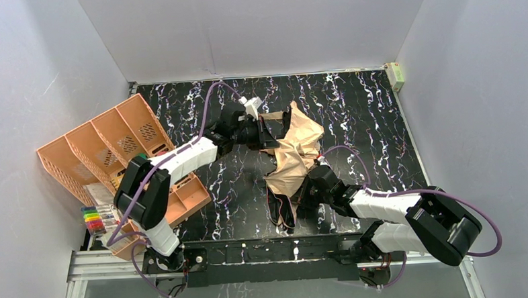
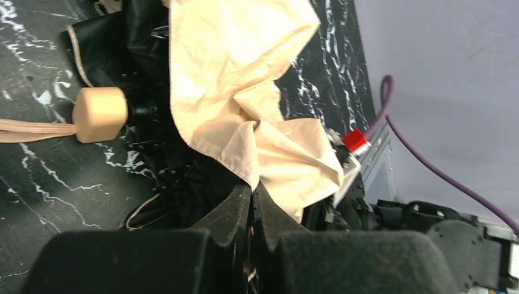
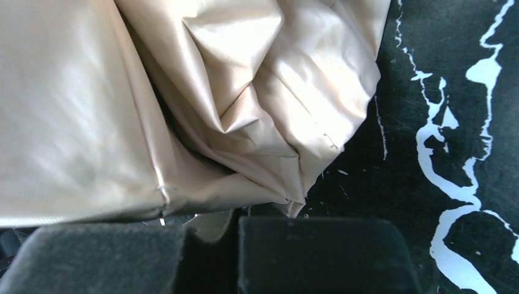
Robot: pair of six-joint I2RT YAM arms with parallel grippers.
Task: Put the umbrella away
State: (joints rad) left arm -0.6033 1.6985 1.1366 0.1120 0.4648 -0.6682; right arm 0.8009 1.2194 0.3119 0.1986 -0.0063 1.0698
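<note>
The umbrella (image 1: 295, 147) lies half folded in the middle of the black marbled table, its tan canopy crumpled on top and the black inside and ribs (image 1: 283, 212) showing at the near end. My left gripper (image 1: 264, 132) is at its far left side, shut on a fold of tan canopy (image 2: 254, 184). The light-tan handle (image 2: 101, 114) with its strap (image 2: 30, 130) lies to the left on the table. My right gripper (image 1: 306, 193) is at the umbrella's near right side, jaws close together on the edge of the tan canopy (image 3: 245, 122).
The orange desk organizer (image 1: 113, 149) leans at the left edge, with coloured markers (image 1: 95, 220) in front of it. A small box (image 1: 395, 75) sits at the far right corner. Grey walls close in the table on three sides.
</note>
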